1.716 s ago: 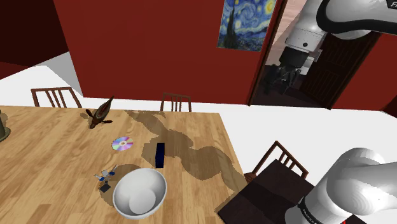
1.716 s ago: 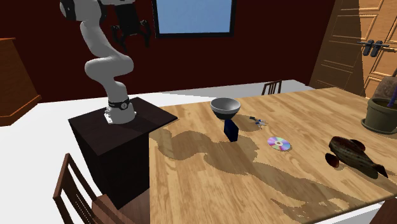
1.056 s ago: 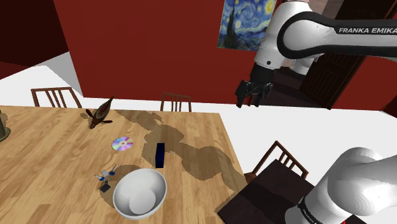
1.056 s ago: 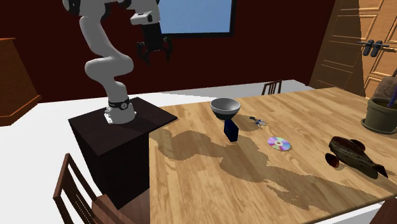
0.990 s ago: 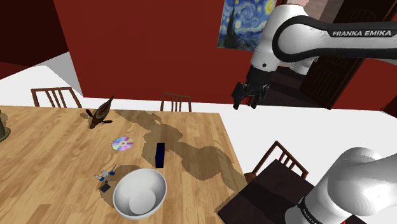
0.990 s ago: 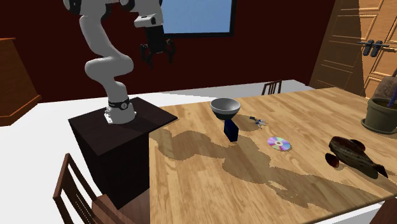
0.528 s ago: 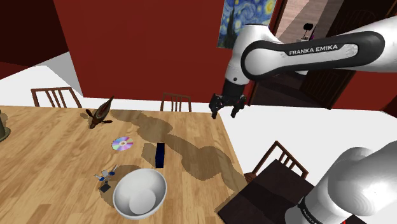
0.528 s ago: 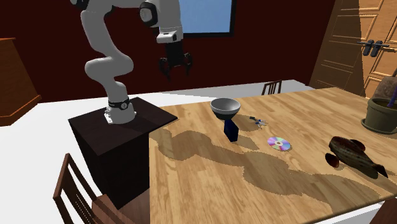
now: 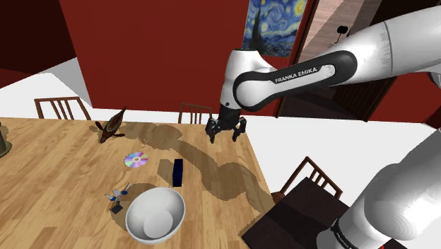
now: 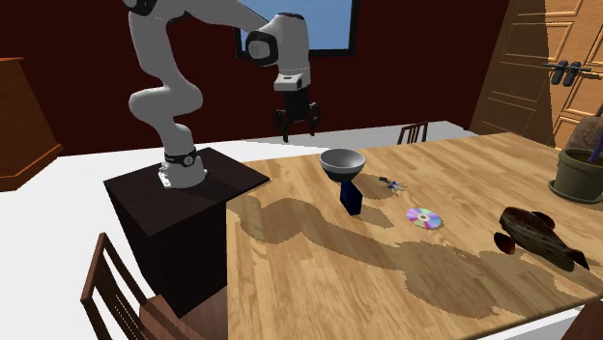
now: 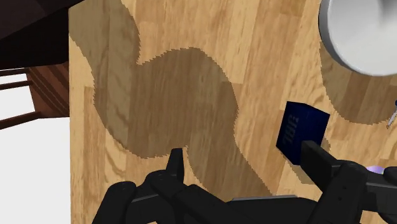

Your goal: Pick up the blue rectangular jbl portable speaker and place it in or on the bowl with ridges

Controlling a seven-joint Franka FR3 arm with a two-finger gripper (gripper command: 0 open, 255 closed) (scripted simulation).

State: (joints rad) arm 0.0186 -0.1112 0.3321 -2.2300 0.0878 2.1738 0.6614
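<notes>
Wooden table held the blue speaker standing near the white bowl, not picked up yet. Up above, the gripper hung with its fingers apart, holding nothing.

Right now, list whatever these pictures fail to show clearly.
Bowl: wrist view, cut off by the picture's edge; ridges not discernible.
Speaker: wrist view, one corner covered by the gripper.
Small thing beside the bowl: shoulder view, too small to identify.
Pot: shoulder view, cut by the edge.
</notes>
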